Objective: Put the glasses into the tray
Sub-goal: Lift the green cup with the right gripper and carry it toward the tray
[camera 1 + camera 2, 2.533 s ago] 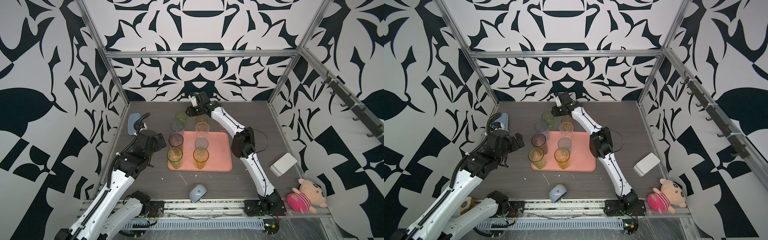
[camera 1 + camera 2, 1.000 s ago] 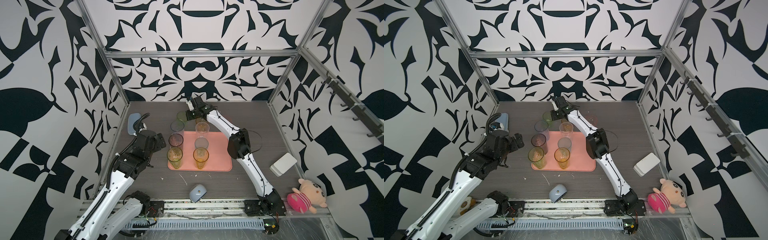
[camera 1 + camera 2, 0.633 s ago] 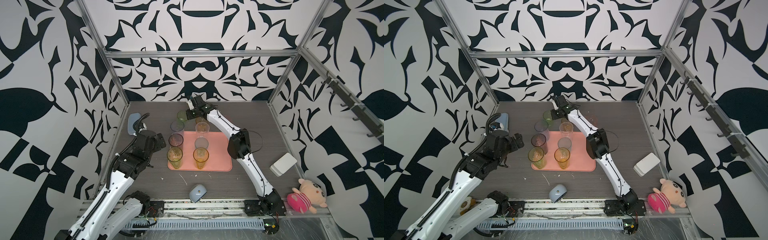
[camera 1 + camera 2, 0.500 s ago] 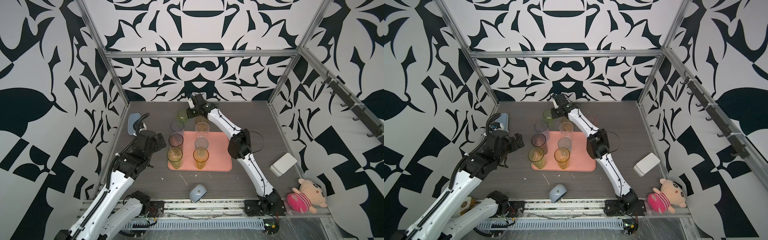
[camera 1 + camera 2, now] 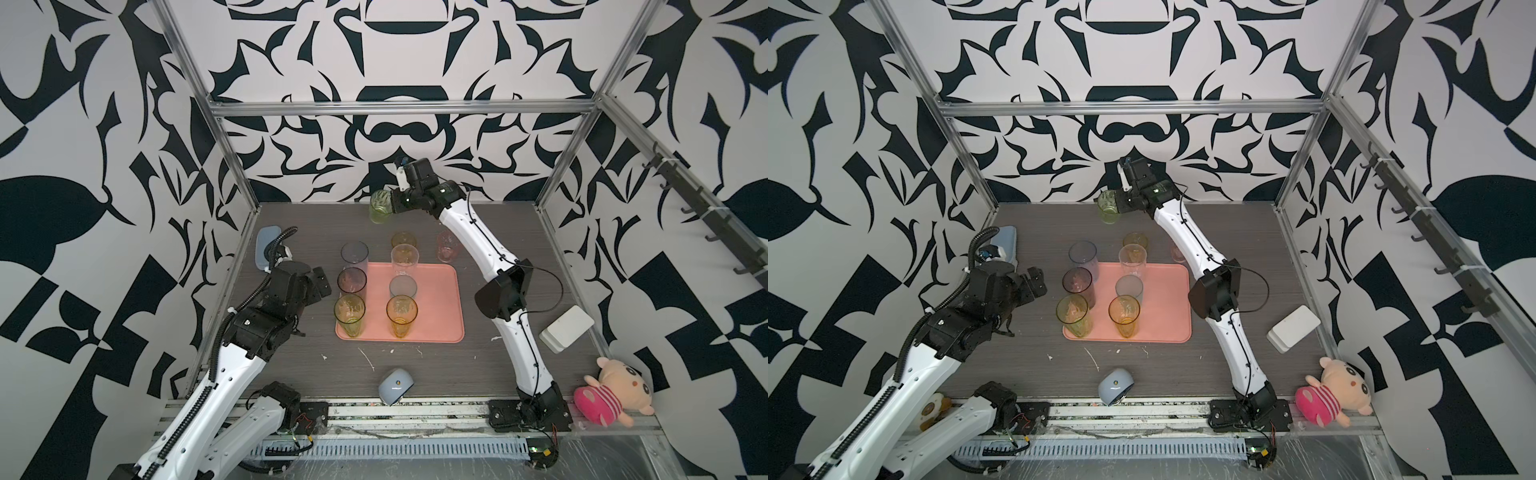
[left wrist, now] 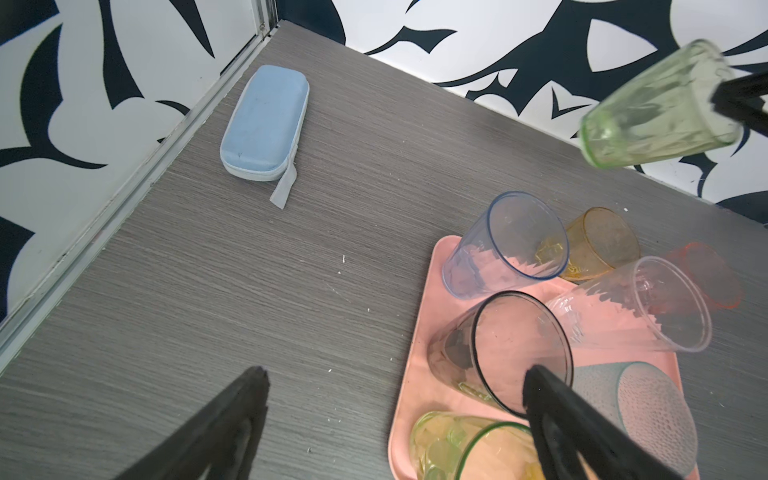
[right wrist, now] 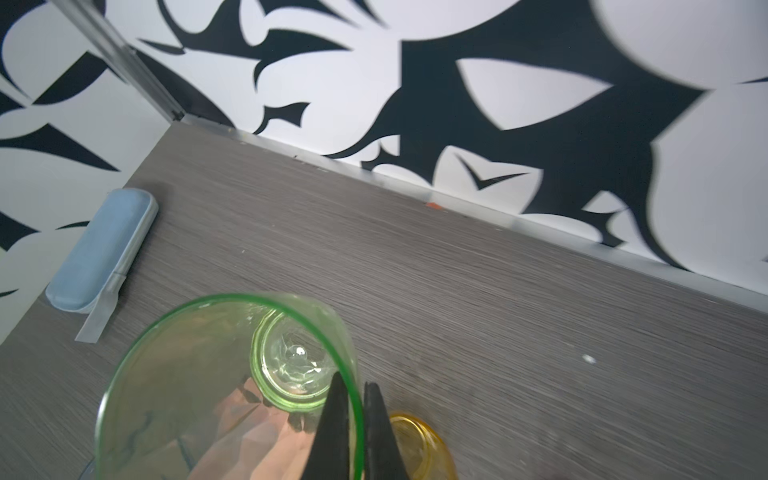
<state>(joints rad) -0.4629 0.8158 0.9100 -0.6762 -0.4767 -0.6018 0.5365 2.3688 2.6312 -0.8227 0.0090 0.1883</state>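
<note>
In both top views the right gripper (image 5: 392, 203) has lifted the green glass (image 5: 380, 206) up behind the tray (image 5: 440, 299). Right wrist view: its fingers pinch the rim. Left wrist view: the left gripper (image 6: 397, 372) stays wide open beside the tray. The glass can go in next.

Right end effector (image 5: 394, 203): previously poised above and beside the green glass (image 5: 379, 208), now clamped on its rim, one finger inside, one outside. Green glass: previously standing on the counter (image 5: 316, 224) behind the blue glass (image 5: 354, 257), now lifted clear of the surface and hanging near the back wall. The right arm is raised and drawn back accordingly.
</note>
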